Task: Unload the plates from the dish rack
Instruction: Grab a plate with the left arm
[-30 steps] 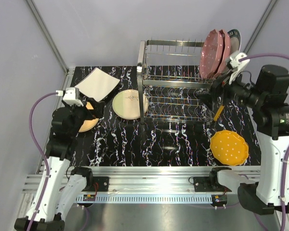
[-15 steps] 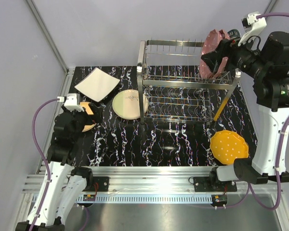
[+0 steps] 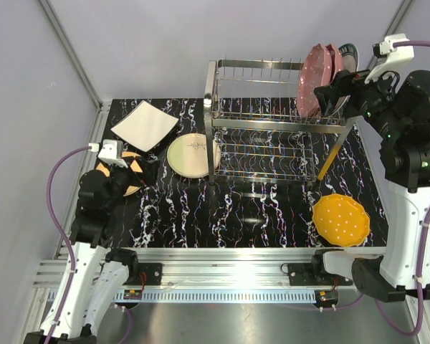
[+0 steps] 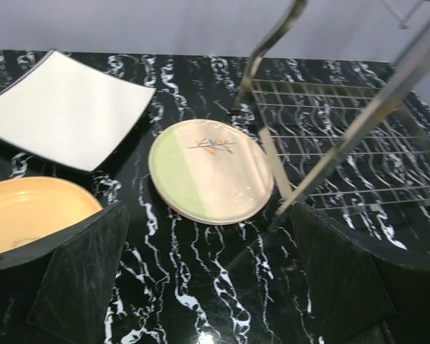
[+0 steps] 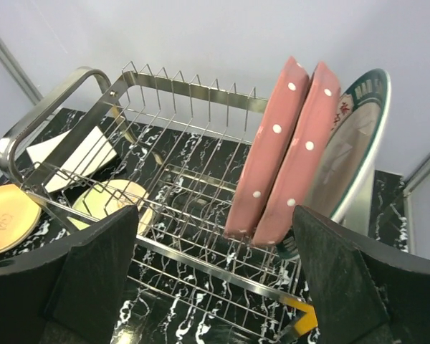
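Right gripper (image 3: 322,93) | top view: just beside pink dotted plates (image 3: 317,70) standing on edge in dish rack (image 3: 258,122), worktop's (image 3: 258,208) far-right corner; right arm nearer | right wrist: jaws apart, plates straight ahead | left wrist: left gripper (image 4: 208,287) apart, empty

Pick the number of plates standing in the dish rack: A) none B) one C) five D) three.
D: two pink polka-dotted plates and one dark-rimmed white plate stand upright at the right end of the dish rack.
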Controlling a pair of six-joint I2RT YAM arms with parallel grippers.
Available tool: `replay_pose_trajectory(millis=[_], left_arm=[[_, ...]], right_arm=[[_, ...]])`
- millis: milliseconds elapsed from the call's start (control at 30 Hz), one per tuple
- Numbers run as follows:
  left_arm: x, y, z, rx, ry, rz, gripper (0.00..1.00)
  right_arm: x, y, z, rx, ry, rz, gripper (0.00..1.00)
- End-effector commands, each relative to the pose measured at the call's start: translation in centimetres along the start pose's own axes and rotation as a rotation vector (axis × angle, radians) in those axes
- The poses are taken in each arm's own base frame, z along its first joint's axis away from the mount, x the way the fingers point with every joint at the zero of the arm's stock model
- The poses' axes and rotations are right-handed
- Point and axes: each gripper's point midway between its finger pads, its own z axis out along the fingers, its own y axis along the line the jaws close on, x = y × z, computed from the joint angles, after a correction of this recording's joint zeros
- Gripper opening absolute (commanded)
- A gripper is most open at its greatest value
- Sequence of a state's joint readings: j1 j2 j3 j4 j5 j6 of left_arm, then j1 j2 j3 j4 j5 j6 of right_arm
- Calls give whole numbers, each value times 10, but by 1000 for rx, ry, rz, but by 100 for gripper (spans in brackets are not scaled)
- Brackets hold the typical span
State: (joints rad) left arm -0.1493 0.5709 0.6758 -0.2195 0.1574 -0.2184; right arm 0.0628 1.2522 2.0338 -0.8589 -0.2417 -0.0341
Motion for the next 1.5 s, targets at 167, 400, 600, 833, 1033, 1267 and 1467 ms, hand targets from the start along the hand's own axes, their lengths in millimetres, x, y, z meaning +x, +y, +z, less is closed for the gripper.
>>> replay_pose_trajectory(millis=[167, 400, 600, 833, 1033, 1267, 1467], left_arm=[[-69, -68, -21, 308, -139, -27, 99], [-107, -95, -39, 409, -172, -56, 99], [-119, -118, -41, 501, -155, -90, 99], [-140, -158, -38, 607, -153, -89, 99], [-157, -194, -32, 635, -144, -37, 99], [-178, -232, -13, 675, -135, -33, 99], [-210, -274, 7, 717, -158, -24, 99]], right_arm=[[9, -9, -29, 69, -31, -104, 98], [19, -9, -38, 78, -22, -98, 98], [31, -10, -41, 85, -2, -98, 99], [48, -17, -46, 119, 35, -108, 99], [65, -27, -63, 176, 70, -160, 96], [111, -41, -87, 243, 186, -236, 95], [176, -36, -100, 177, 353, -277, 93]])
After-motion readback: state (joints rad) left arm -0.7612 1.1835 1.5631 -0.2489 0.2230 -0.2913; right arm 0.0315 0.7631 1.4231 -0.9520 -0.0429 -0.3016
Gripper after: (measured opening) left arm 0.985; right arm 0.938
